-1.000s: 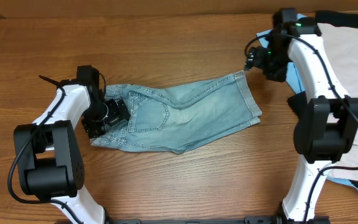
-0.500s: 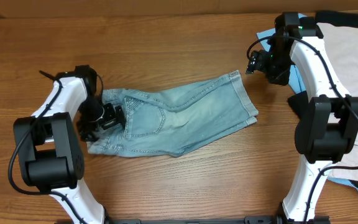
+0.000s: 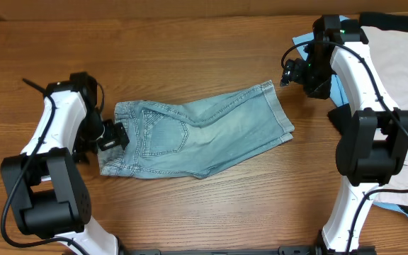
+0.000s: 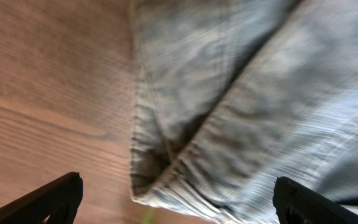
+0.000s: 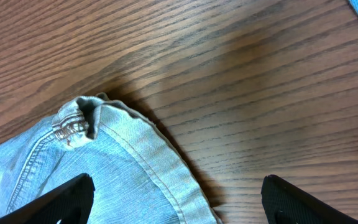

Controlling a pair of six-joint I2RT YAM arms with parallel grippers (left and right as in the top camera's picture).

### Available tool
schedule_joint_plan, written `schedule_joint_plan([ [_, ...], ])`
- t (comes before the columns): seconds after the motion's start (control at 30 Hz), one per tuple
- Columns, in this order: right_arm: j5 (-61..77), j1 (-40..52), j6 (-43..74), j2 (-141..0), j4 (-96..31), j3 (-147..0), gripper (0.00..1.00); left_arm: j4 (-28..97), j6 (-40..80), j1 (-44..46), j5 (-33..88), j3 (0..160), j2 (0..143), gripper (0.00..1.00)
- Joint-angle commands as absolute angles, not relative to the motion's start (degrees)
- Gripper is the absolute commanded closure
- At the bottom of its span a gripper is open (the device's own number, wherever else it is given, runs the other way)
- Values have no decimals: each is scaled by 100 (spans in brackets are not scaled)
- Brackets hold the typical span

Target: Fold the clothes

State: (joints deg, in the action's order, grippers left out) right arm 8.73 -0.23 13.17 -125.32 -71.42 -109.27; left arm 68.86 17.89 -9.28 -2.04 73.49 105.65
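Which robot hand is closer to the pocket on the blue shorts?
Left. The left gripper is at one end of the shorts, right beside the back pocket; the right gripper is beyond their other end, far from it.

Faded light-blue denim shorts (image 3: 204, 134) on a brown wood-grain table (image 3: 190, 49); right of them, a beige garment (image 3: 406, 71).

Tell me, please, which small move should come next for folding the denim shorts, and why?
Probably lower the right gripper onto the hem corner of the denim shorts and close. The shorts lie flat, and that gripper is open and hovers near the corner, holding nothing, so a fold cannot start without a grasp.
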Motion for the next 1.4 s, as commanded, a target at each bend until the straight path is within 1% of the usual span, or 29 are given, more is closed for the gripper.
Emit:
schedule_joint_plan([
  [0.0,860,-1,1170,-12540,-7126,-10901,9,6370,1789,-1129,-301,6866,10455,0],
  [0.17,860,-1,1168,-12540,-7065,-10901,9,4939,1428,-1122,-250,6075,10457,0],
  [0.37,860,-1,1170,-12540,-7061,-10901,9,3599,1070,-1122,460,5500,10457,1],
  [0.47,860,-1,1173,-12540,-7041,-10901,9,2744,1066,-1122,460,5207,10457,15],
  [0.53,862,-1,1173,-12540,-7035,-10901,9,2300,1020,-1122,434,5135,10457,21],
  [0.6,864,-1,1177,-12540,-7041,-10901,9,1820,1026,-1122,456,5135,10457,32],
  [0.67,864,-1,1184,-12540,-7063,-10901,9,1588,1026,-1120,462,5135,10457,48],
  [0.73,864,-1,1194,-12540,-7102,-10901,9,1455,958,-1120,615,5135,10457,68],
  [0.8,864,-1,1194,-12540,-7153,-10901,9,1400,709,-1122,738,5135,10457,83],
  [0.87,864,-1,1194,-12540,-7216,-10901,9,1391,661,-1122,731,5135,10457,96],
  [1.03,1085,-1,1194,-12540,-7301,-10901,15,1284,574,-1170,690,5282,10438,96],
  [1.17,1525,75,1192,-12540,-7367,-10899,17,2119,443,-1280,709,6285,10302,96],
  [1.2,1568,117,1194,-12540,-7365,-10892,26,2386,314,-1288,705,6573,10278,96],
  [1.23,1577,176,1194,-12540,-7347,-10866,38,2738,115,-1288,705,6952,10250,96],
  [1.27,1573,237,1194,-12540,-7314,-10822,47,3028,-64,-1288,701,7258,10232,96],
  [1.3,1577,298,1197,-12540,-7249,-10746,61,3393,-246,-1288,692,7653,10219,96],
  [1.33,1577,373,1221,-12540,-7153,-10617,83,3815,-412,-1288,690,8093,10219,96],
  [1.37,1614,423,1267,-12540,-7057,-10499,95,4322,-545,-1291,687,8637,10219,96],
])
